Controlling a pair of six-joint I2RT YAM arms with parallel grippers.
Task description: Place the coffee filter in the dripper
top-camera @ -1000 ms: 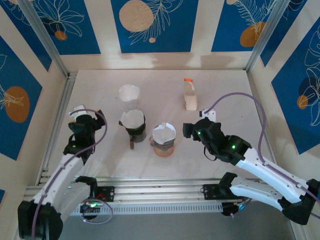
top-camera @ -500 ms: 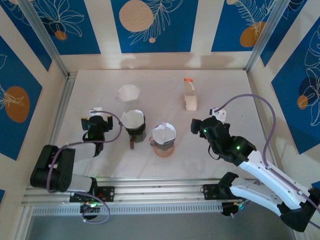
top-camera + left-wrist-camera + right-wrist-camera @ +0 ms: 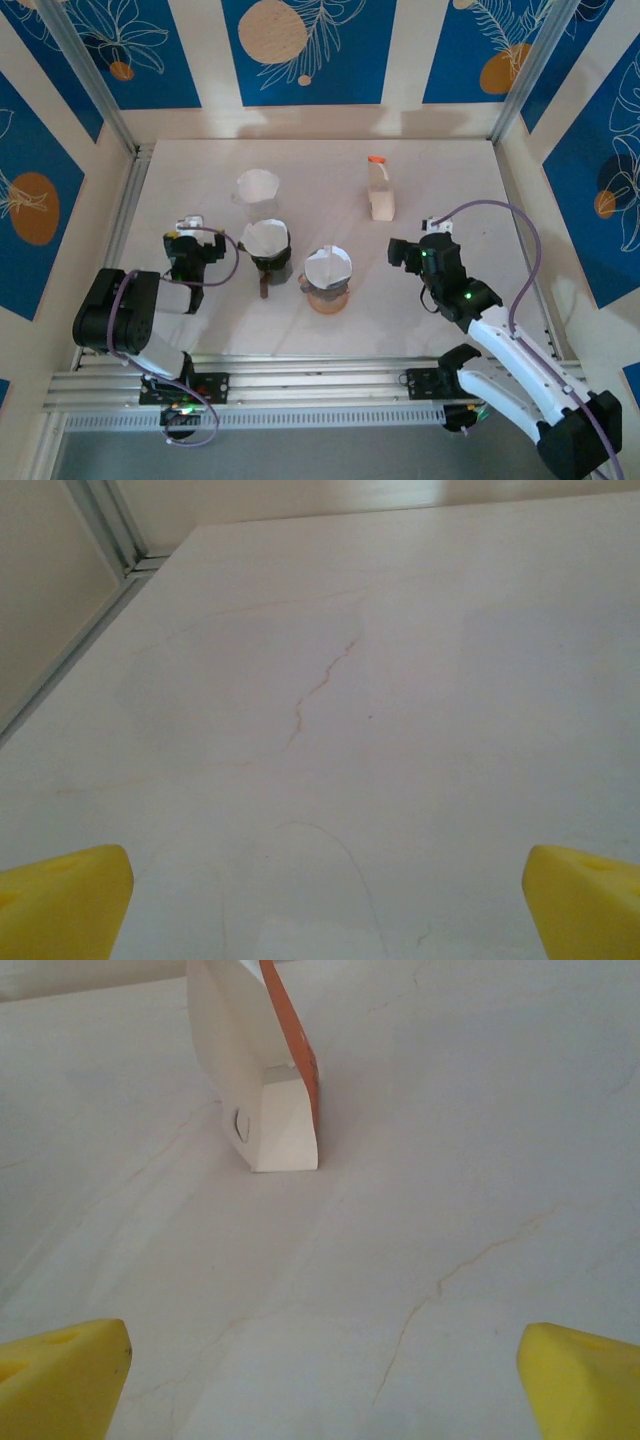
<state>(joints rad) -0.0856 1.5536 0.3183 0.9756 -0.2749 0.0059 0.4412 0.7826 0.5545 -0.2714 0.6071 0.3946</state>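
White table [image 3: 450, 170], matte, with thin reddish-brown hairline cracks that are clear in both wrist views. A metal rail runs along its left edge [image 3: 105, 525], and an aluminium rail [image 3: 320, 385] runs across the near edge where the arm bases sit. The walls are beige with blue panels [image 3: 300, 45] carrying orange discs and white leaf line-art, and there are silver corner posts. Count: two arms, three white paper coffee filters, one carton. The back coffee filter [image 3: 258, 187] stands near the table's middle-left, and a clear dripper holds it. The second filter [image 3: 265, 238] sits inside the dark dripper [image 3: 270, 264], just in front of the back one. The third filter [image 3: 328, 265] sits in an orange-tinted glass vessel [image 3: 328, 296], to the right of the dark dripper and near it. The small cream carton [image 3: 380, 197] with an orange outer side is upright at back right, well apart from the drippers; in the right wrist view it stands ahead of the fingers [image 3: 275, 1080]. The left gripper [image 3: 188, 243] is low over the table just left of the dark dripper, its yellow fingertips [image 3: 60, 900] spread wide with nothing between them but bare table. The right gripper [image 3: 403, 252] is right of the glass vessel, its fingertips [image 3: 585, 1380] likewise wide apart and holding nothing.
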